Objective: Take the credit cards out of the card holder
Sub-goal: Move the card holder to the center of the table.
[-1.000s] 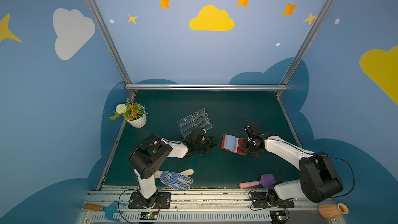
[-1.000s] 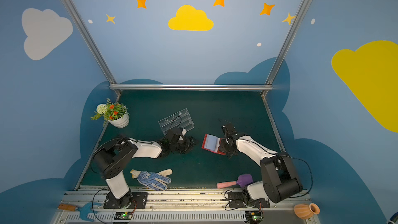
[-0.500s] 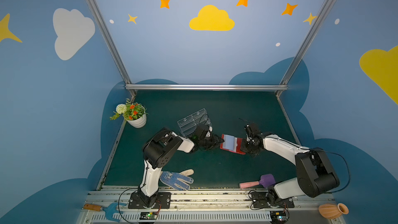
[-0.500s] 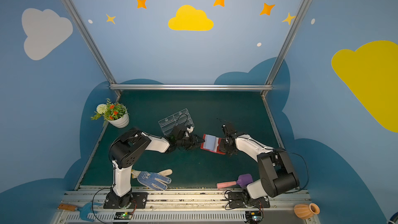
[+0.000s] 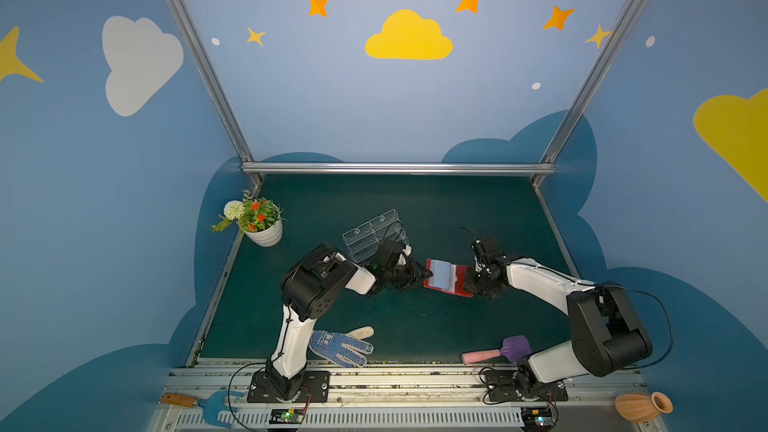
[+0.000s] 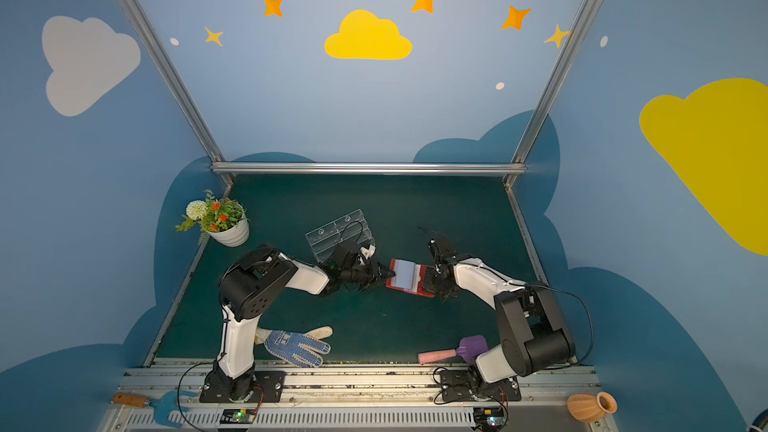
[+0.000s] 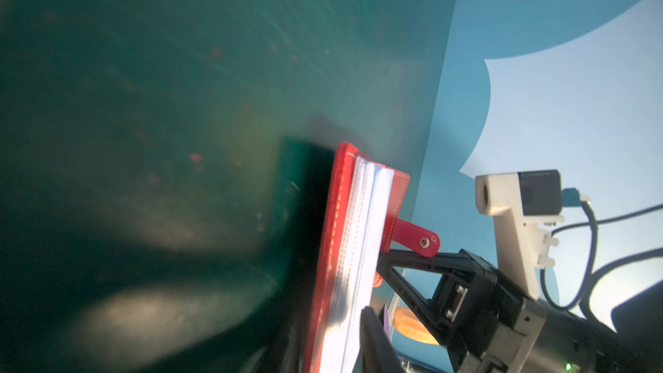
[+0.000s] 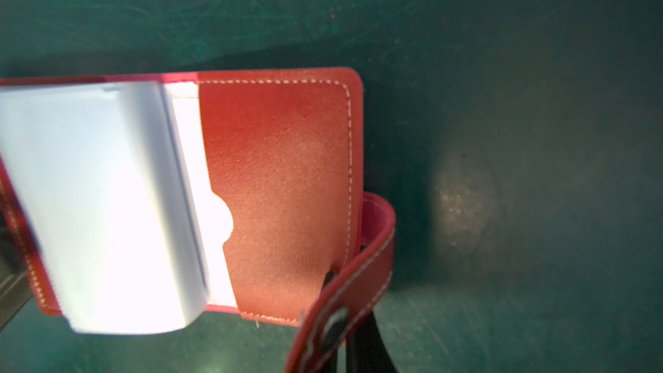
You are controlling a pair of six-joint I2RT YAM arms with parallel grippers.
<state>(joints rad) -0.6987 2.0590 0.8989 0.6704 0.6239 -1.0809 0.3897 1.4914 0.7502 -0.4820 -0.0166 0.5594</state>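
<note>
I judge the card holder light and floppy: right fingers pinch its strap, left fingers at the slick sleeves, grip unconfirmed.

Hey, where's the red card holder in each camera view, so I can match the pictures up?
Top view: card holder open on the table, mid-table.
Top view: the same spot.
Left wrist: edge-on, red cover with stacked sleeves, strap sticking out.
Right wrist: close up from above, open, showing the inner red pocket.
Shared landmark: its pale sleeves.
</note>
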